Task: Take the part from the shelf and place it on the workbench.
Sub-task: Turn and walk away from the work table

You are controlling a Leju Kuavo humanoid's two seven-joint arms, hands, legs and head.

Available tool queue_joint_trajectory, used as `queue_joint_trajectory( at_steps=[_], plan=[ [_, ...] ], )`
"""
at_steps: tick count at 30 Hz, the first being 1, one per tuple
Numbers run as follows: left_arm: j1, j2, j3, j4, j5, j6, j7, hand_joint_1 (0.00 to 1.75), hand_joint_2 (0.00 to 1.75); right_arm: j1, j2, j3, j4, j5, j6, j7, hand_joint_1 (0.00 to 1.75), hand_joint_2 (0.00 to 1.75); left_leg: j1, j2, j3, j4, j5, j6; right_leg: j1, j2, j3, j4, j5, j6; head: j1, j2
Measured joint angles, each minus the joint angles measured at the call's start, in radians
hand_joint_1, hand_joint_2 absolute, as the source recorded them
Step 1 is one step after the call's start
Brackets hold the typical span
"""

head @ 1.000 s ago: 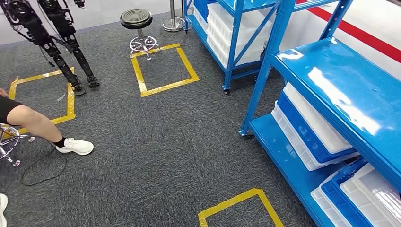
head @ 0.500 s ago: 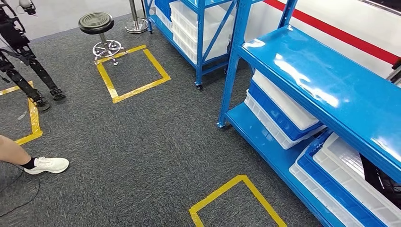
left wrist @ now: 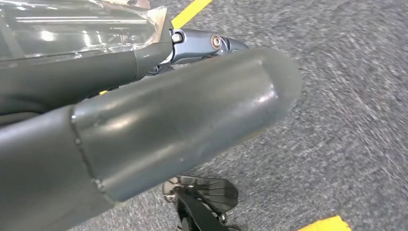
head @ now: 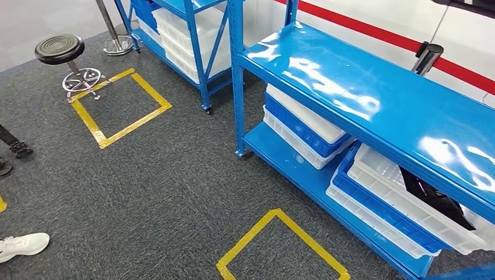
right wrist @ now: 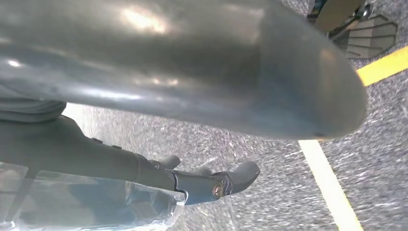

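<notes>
Spreading under everything is the dark grey carpet (head: 157, 186), marked with yellow tape squares (head: 119, 108). On it, to the right in the head view, stands the blue shelf (head: 373, 111), its glossy top board bare; a second blue shelf unit (head: 187, 29) stands farther back, loaded with white trays. On the near shelf's lower board lie stacks of white and blue bins (head: 303, 125), and in the nearer stack the top white bin (head: 397, 189) holds a black part (head: 435, 198), lying tilted inside it. A black round stool (head: 61, 49) stands beside the far tape square. A white shoe (head: 23, 245) of a person shows at the lower left edge. Each wrist view looks down at the carpet past its own hand, the left hand (left wrist: 159, 125) and the right hand (right wrist: 183, 77); neither holds anything, but whether the fingers are apart or together I cannot tell.
</notes>
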Motion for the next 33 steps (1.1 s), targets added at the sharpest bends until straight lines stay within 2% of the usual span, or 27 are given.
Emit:
queue_joint_trajectory(
  at_steps=[2,4,6,7,8,10,12,13,14,16,18,21,22,23,24,25,26,27,28,29,30,31,33],
  plan=[
    [-0.001,0.001,0.000,0.000,0.000,0.000,0.000,0.00,0.00,-0.002,0.001,-0.001,0.000,0.001,0.000,0.001,0.00,0.00,0.002,-0.037,0.053,-0.128,0.061,0.005,0.003,0.026,0.000,0.003,0.000,0.002,0.000,0.000],
    [-0.002,0.002,0.000,0.000,0.000,0.000,0.001,0.00,0.00,-0.002,0.002,-0.001,0.000,0.004,0.000,0.001,0.00,0.00,-0.002,-0.060,0.073,-0.180,0.075,0.010,0.004,0.045,-0.008,0.004,0.001,0.011,0.001,0.000],
    [-0.004,0.001,0.000,0.000,0.000,0.000,0.001,0.00,0.00,0.001,0.002,-0.002,0.000,0.008,0.000,0.002,0.00,0.00,-0.006,-0.043,0.075,-0.188,0.080,0.022,0.002,0.058,-0.019,0.003,0.005,0.025,0.001,0.000],
    [-0.005,0.001,0.000,0.000,-0.001,0.000,0.001,0.00,0.00,0.003,0.002,-0.003,0.000,0.010,-0.001,0.003,0.00,0.00,-0.007,-0.033,0.077,-0.195,0.085,0.029,0.002,0.046,-0.025,0.009,0.003,0.030,0.001,0.000],
    [-0.006,0.000,0.000,0.000,-0.001,0.000,0.001,0.00,0.00,0.004,0.002,-0.003,0.000,0.012,-0.001,0.004,0.00,0.00,-0.006,-0.021,0.079,-0.204,0.091,0.038,0.002,0.022,-0.038,0.028,-0.008,0.032,0.002,0.000],
    [-0.004,0.001,0.000,0.000,-0.001,0.000,0.000,0.00,0.00,0.001,0.002,-0.004,0.000,0.014,-0.002,0.006,0.00,0.00,-0.006,0.007,0.081,-0.213,0.096,0.047,0.002,-0.038,-0.091,0.128,-0.061,0.027,0.006,0.000],
    [0.000,0.001,0.000,0.000,-0.001,0.000,0.000,0.00,0.00,-0.002,0.003,-0.004,0.000,0.016,-0.002,0.006,0.00,0.00,-0.007,0.038,0.078,-0.213,0.096,0.049,-0.003,-0.060,-0.154,0.254,-0.116,0.028,0.007,0.000],
    [0.000,0.001,0.000,0.000,-0.001,0.000,0.001,0.00,0.00,-0.001,0.003,-0.005,0.000,0.016,-0.002,0.006,0.00,0.00,-0.007,0.052,0.076,-0.213,0.095,0.049,-0.007,-0.063,-0.169,0.287,-0.126,0.035,0.007,0.000],
    [0.000,0.001,0.000,0.000,-0.001,-0.001,0.001,0.00,0.00,0.000,0.002,-0.005,0.000,0.016,-0.002,0.006,0.00,0.00,-0.005,0.065,0.076,-0.212,0.094,0.047,-0.012,-0.067,-0.161,0.278,-0.118,0.046,0.007,0.000],
    [0.000,0.000,0.000,0.000,-0.001,-0.001,0.002,0.00,0.00,0.002,0.000,-0.007,0.000,0.016,-0.002,0.006,0.00,0.00,-0.002,0.087,0.078,-0.211,0.092,0.042,-0.020,-0.085,-0.104,0.182,-0.079,0.070,0.007,0.000],
    [0.000,-0.001,0.000,0.000,-0.001,-0.002,0.002,0.00,0.00,0.002,-0.001,-0.007,0.000,0.016,-0.003,0.006,0.00,0.00,-0.001,0.096,0.079,-0.210,0.090,0.038,-0.023,-0.098,-0.064,0.115,-0.055,0.080,0.007,0.000],
    [0.000,0.000,0.000,0.000,-0.001,-0.002,0.002,0.00,0.00,0.002,-0.001,-0.007,0.000,0.016,-0.003,0.006,0.00,0.00,-0.001,0.097,0.080,-0.209,0.089,0.038,-0.023,-0.101,-0.059,0.106,-0.053,0.081,0.007,0.000],
    [0.000,0.001,0.000,0.000,-0.001,-0.002,0.003,0.00,0.00,0.000,0.000,-0.008,0.000,0.017,-0.003,0.006,0.00,0.00,-0.004,0.108,0.084,-0.206,0.085,0.030,-0.021,-0.118,-0.044,0.080,-0.044,0.076,0.006,0.000],
    [-0.002,0.003,0.000,0.000,-0.001,-0.002,0.004,0.00,0.00,-0.002,0.000,-0.008,0.000,0.018,-0.003,0.006,0.00,0.00,-0.003,0.100,0.083,-0.188,0.070,0.018,-0.023,-0.122,-0.028,0.053,-0.035,0.064,0.004,0.000],
    [-0.004,0.004,0.000,0.000,-0.001,-0.002,0.004,0.00,0.00,-0.005,0.001,-0.008,0.000,0.018,-0.003,0.006,0.00,0.00,-0.001,0.083,0.074,-0.151,0.042,0.005,-0.024,-0.122,-0.014,0.029,-0.026,0.048,0.001,0.000],
    [-0.004,0.005,0.000,0.000,-0.001,-0.002,0.005,0.00,0.00,-0.008,0.001,-0.008,0.000,0.019,-0.003,0.006,0.00,0.00,0.000,0.061,0.053,-0.090,0.002,-0.006,-0.023,-0.115,-0.002,0.009,-0.017,0.031,-0.001,0.000],
    [-0.004,0.006,0.000,0.000,-0.001,-0.003,0.005,0.00,0.00,-0.009,0.001,-0.008,0.000,0.019,-0.003,0.007,0.00,0.00,0.005,0.029,0.021,-0.018,-0.039,-0.011,-0.023,-0.091,-0.003,0.008,-0.015,0.020,-0.002,0.000],
    [-0.001,0.006,0.000,0.000,-0.001,-0.003,0.006,0.00,0.00,-0.009,0.001,-0.008,0.000,0.019,-0.003,0.007,0.00,0.00,0.005,0.014,-0.013,0.049,-0.070,-0.010,-0.020,-0.074,-0.004,0.009,-0.014,0.015,-0.002,0.000],
    [0.001,0.006,0.000,0.000,-0.001,-0.003,0.006,0.00,0.00,-0.008,0.002,-0.008,0.000,0.019,-0.003,0.007,0.00,0.00,0.005,0.009,-0.038,0.094,-0.082,-0.008,-0.016,-0.058,-0.004,0.009,-0.013,0.014,-0.002,0.000],
    [0.002,0.007,0.000,0.000,-0.001,-0.003,0.006,0.00,0.00,-0.007,0.002,-0.008,0.000,0.019,-0.003,0.007,0.00,0.00,0.005,0.008,-0.046,0.101,-0.070,-0.006,-0.015,-0.042,-0.004,0.010,-0.013,0.014,-0.002,0.000],
    [0.002,0.007,0.000,0.000,-0.001,-0.003,0.006,0.00,0.00,-0.005,0.002,-0.009,0.000,0.020,-0.003,0.007,0.00,0.00,0.006,0.006,-0.036,0.070,-0.039,-0.003,-0.014,-0.026,-0.002,0.011,-0.013,0.015,-0.002,0.000],
    [0.002,0.007,0.000,0.000,-0.002,-0.003,0.006,0.00,0.00,-0.004,0.002,-0.009,0.000,0.021,-0.003,0.007,0.00,0.00,0.007,-0.003,-0.010,0.008,0.003,-0.001,-0.014,-0.012,0.000,0.012,-0.013,0.015,-0.002,0.000],
    [0.002,0.007,0.000,0.000,-0.004,-0.003,0.007,0.00,0.00,-0.006,0.002,-0.010,0.000,0.023,-0.003,0.007,0.00,0.00,0.009,-0.045,0.045,-0.118,0.060,0.002,-0.010,0.014,-0.001,0.015,-0.013,0.018,-0.002,0.000]
  ],
)
